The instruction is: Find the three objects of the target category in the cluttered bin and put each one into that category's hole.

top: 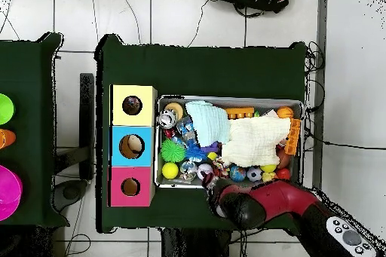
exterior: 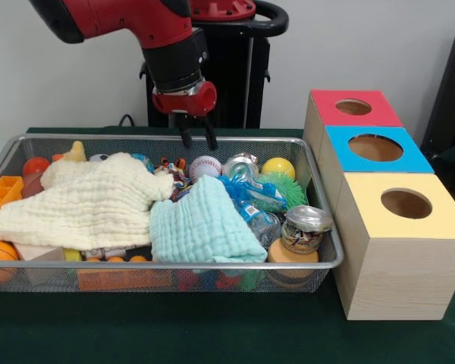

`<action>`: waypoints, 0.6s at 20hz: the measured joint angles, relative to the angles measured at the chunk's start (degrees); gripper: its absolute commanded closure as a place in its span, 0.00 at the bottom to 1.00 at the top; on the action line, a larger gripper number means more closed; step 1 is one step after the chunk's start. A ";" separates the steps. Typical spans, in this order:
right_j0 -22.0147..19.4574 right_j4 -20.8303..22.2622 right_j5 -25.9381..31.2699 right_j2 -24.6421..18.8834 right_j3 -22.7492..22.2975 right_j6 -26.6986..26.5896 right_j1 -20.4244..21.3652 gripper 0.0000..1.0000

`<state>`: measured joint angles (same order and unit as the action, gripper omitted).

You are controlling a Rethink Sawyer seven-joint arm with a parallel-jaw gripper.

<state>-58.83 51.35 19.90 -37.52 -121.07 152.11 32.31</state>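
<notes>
Gripper (exterior: 196, 139) open above bin's (exterior: 318, 216) far rim, baseball (exterior: 205, 166) just below

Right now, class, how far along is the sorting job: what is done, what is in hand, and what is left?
Possibly done: something pale shows in the blue box's hole; the red and yellow holes look dark. In hand: nothing; the gripper hangs open and empty over the wire bin's far edge. Left: searching the clutter under the cream cloth and mint cloth.

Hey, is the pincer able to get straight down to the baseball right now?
Probably yes. The pincer hangs open above the bin's far rim, and the baseball lies uncovered just below it, clear of both cloths, though other toys crowd its sides.
</notes>
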 measured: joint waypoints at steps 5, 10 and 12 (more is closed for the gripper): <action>-3.89 -0.05 0.00 -1.33 0.33 -0.27 -2.97 0.00; -4.51 1.56 0.01 -1.24 0.64 -0.50 -0.93 0.00; -2.89 2.66 0.02 -0.72 0.86 -0.50 1.06 0.00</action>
<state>-61.71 54.01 19.93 -38.24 -120.20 151.61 33.37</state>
